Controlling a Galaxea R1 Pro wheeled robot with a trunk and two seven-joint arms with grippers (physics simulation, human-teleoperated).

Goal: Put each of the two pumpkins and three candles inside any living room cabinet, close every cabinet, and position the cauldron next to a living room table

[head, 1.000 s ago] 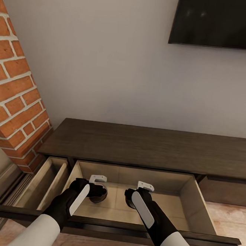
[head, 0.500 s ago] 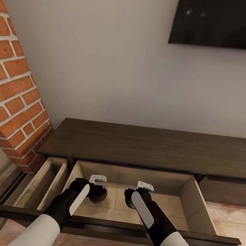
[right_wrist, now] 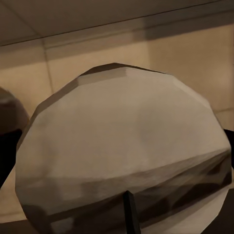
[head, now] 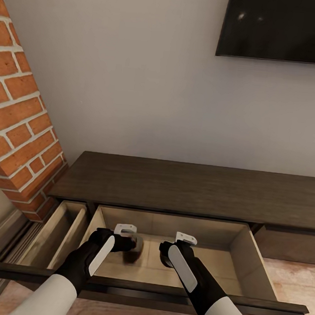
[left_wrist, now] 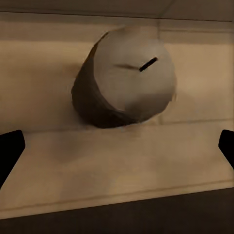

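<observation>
**Left candle dropped into the drawer; right one not yet**

Where half a second ago the left pincer (head: 130, 235) clasped a dark round shape, that shape is now a grey candle (head: 133, 249) resting apart from it on the floor of the cabinet's (head: 183, 186) open drawer (head: 242, 248). The left wrist view bears this out: the candle (left_wrist: 127, 78) lies tilted on the pale wood near the drawer's back wall, wick showing, and the two fingertips (left_wrist: 10, 148) stand wide apart at either side, touching nothing. So one candle looks to be delivered.

The right pincer (head: 176, 247) hangs over the middle of the same drawer. In its wrist view a second candle (right_wrist: 124, 161) sits very close between the fingers, apparently clamped, so its release is probably the step in hand.

Both arms reach forward and down over the drawer's front edge, wrists side by side, pincers pointing into the box. The narrower drawer (head: 63, 225) at the cabinet's left end also stands open; both will need shutting later.
</observation>
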